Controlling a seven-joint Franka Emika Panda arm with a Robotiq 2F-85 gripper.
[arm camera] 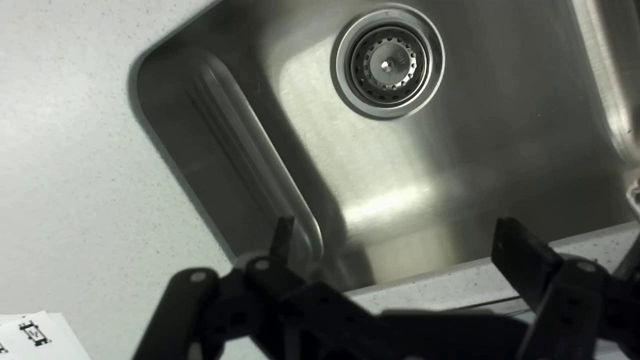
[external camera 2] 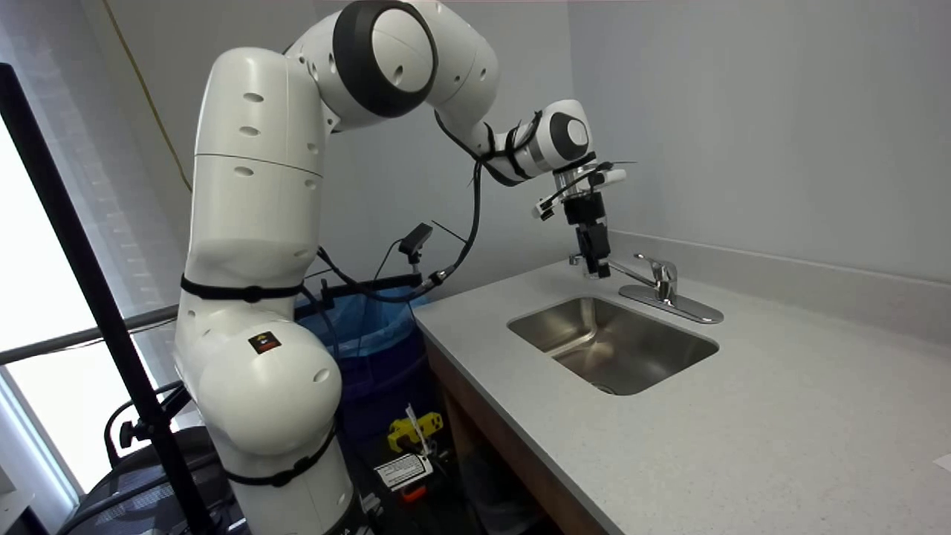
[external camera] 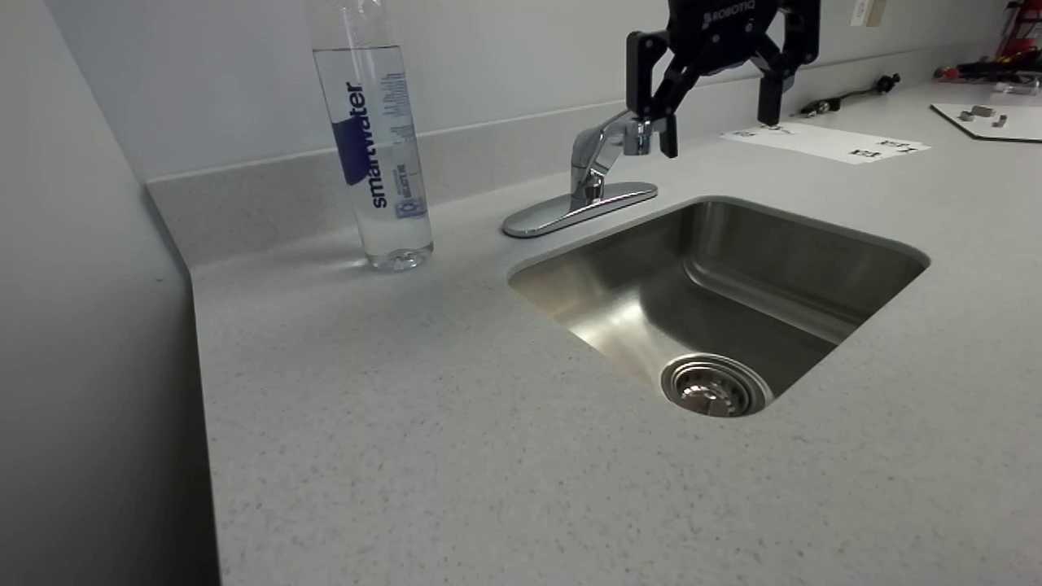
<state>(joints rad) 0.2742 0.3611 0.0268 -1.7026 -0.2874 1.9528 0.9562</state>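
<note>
Black gripper, fingers standing wide apart, is hanging nr chrome faucet. Stainless sink is sitting recessed in lt-gry countertop, just beside faucet; clear smartwater btl is standing upright nr backsplash in an ext view.

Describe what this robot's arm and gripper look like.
The arm is white, with rounded segments, black rings at joints, black straps and a black cable. A small dark sticker bears reddish marks. The gripper is black, with two jointed fingers and pale ROBOTIQ lettering.
</note>
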